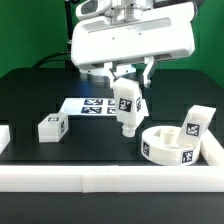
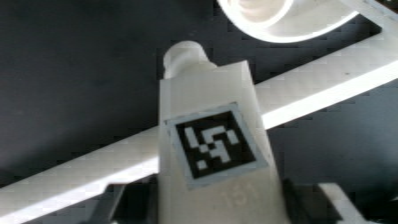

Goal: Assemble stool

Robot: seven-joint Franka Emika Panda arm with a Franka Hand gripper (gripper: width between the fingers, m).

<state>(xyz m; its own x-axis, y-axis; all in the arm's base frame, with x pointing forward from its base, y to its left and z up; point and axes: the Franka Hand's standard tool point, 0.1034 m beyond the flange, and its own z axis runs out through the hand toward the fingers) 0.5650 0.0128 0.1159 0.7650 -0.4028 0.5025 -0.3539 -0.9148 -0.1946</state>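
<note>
Stool work at this moment centres on the gripper (image 1: 128,86), whose two fingers are clamped on the upper end of the held leg (image 1: 124,108), so that this blocky white piece hangs upright beneath the hand with its tag facing the exterior camera. In the wrist view the same gripper (image 2: 222,203) shows as two dark fingers either side of the held leg (image 2: 205,120), which fills the middle of the picture, its square tag turned toward the lens and its narrower rounded end pointing away from the hand. The seat (image 1: 168,148), a thick round white disc with a recessed top and tags on its side wall, lies flat on the black table (image 1: 90,145); the held leg is just beside the seat, on the exterior view's left of it and apart from its rim, with its lower end at about the height of the seat's top edge. That lower end hangs clear of the table. From the wrist, a curved part of the seat (image 2: 285,22) appears beyond the leg's far end. A second leg (image 1: 197,122) stands at the seat's far rim on the exterior view's right; whether it rests inside the recess or behind the seat is unclear. A third leg (image 1: 52,126) lies on the table well apart from the seat, toward the exterior view's left. The marker board (image 1: 92,104) lies flat behind the held leg, farther from the camera than the seat. A white border rail (image 1: 100,178) runs in front of the seat.
</note>
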